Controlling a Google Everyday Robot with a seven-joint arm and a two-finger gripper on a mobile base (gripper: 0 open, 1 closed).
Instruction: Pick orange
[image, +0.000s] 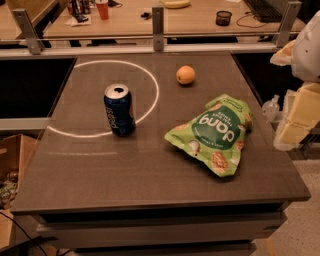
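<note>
The orange (185, 75) is a small round fruit resting on the grey table (125, 170), at the far side right of centre. My gripper (292, 120) hangs at the right edge of the view, off the table's right side, well to the right of the orange and nearer than it. It holds nothing that I can see. The white arm (307, 47) rises above it.
A blue soda can (119, 109) stands upright left of centre, on a white ring marked on the table. A green snack bag (215, 134) lies flat between the orange and the near right corner. A glass rail and a desk with a banana (176, 4) lie behind.
</note>
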